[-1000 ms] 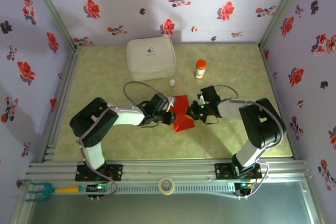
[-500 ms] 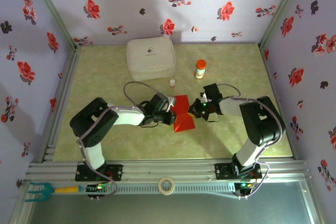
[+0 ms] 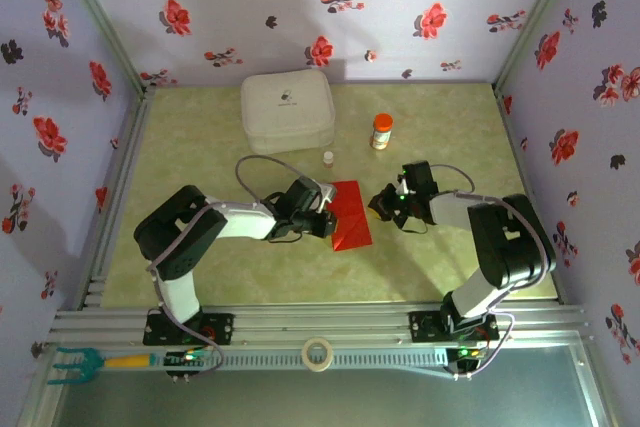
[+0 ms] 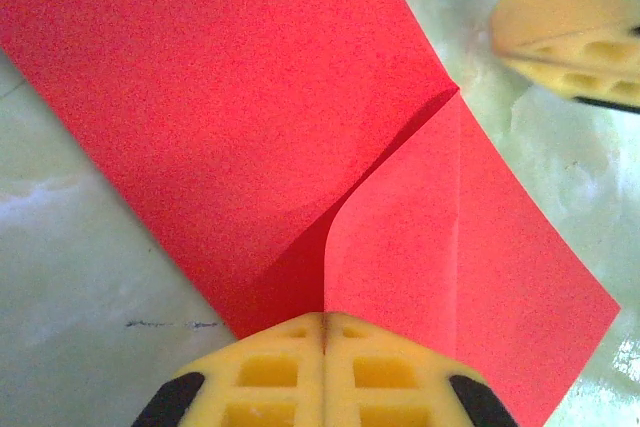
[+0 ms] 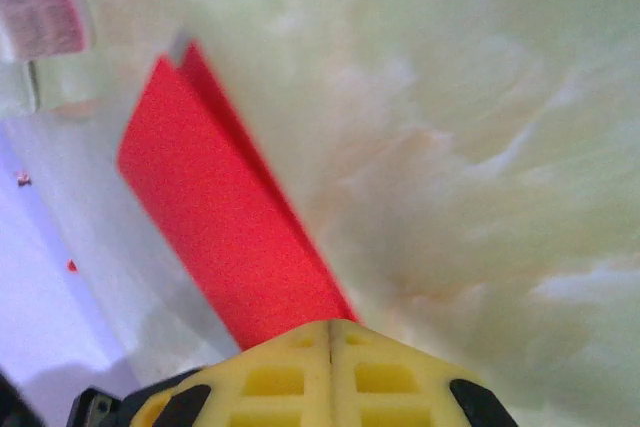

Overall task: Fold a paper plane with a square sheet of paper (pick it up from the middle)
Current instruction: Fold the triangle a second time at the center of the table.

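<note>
top external puts the pale green counter [image 3: 200,147] under everything, with the white case [image 3: 287,110] standing at its far side. both my arms reach in toward the middle. there the square sheet of paper [image 3: 350,215] lies on the counter, bright red and already folded into a narrower oblong. it sits in front of the case and between my two tools.

my left tool [image 3: 320,217] is at the left edge of the paper. from the left wrist, the left tool [image 4: 325,319] has its yellow pads pressed together with no gap. its tip is right at the near edge of the paper [image 4: 250,117], where a folded-over flap curls up along a slanted crease. i cannot tell whether the pads pinch that flap or only press on it.

my right tool [image 3: 385,202] is just beside the right edge of the paper. it is also closed tight and holds nothing. from the right wrist, the right tool [image 5: 330,325] points over bare counter, with the paper [image 5: 215,227] running off to the left of its tip.

an orange-capped bottle [image 3: 382,131] stands right of the case. a small clear vial [image 3: 328,158] stands between the case and the paper.
</note>
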### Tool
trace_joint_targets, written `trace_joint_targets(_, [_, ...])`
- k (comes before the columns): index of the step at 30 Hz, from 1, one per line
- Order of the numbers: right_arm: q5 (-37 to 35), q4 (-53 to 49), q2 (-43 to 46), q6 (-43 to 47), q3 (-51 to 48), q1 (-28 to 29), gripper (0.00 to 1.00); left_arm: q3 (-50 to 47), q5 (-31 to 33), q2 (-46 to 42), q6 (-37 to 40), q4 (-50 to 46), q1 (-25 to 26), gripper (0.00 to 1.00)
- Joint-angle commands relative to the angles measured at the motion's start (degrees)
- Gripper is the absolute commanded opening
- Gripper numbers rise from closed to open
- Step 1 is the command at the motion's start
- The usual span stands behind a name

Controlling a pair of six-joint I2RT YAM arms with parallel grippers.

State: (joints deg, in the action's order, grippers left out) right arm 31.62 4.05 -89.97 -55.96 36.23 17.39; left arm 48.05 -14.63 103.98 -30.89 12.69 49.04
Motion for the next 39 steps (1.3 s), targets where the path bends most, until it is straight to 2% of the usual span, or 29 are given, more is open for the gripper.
trace_joint_targets(1, [-0.14,-5.81,3.12,4.55,2.51,1.53,0.0,-0.51,-0.35,1.46,1.57,-3.46,-0.39,0.0])
trace_joint_targets(9, [1.17,-6.88,-2.51,5.88,5.34,8.33,0.0,-0.15,-0.51,1.7,1.47,-3.55,-0.43,0.0])
trace_joint_targets(26, [-2.43,-5.79,-9.09,7.36,1.6,8.8,0.0,-0.5,-0.95,1.08,1.02,-3.02,-0.43,0.01])
trace_joint_targets(28, [-2.49,-5.74,-8.95,7.36,1.61,8.8,0.0,-0.3,-0.86,0.21,0.77,-3.43,-0.43,0.06])
trace_joint_targets(30, [-2.5,-5.63,-8.82,7.11,1.63,8.77,0.0,0.23,-0.36,-0.6,0.36,-4.32,-0.44,0.18])
trace_joint_targets(33, [-2.56,-4.71,-8.65,6.21,1.07,8.77,0.0,1.03,0.41,-2.6,-0.33,-6.03,-0.43,0.27])
trace_joint_targets(39, [-2.27,-2.08,-8.22,4.13,-0.35,8.72,0.0,0.7,3.25,-9.37,-3.1,-8.8,-0.43,0.39])
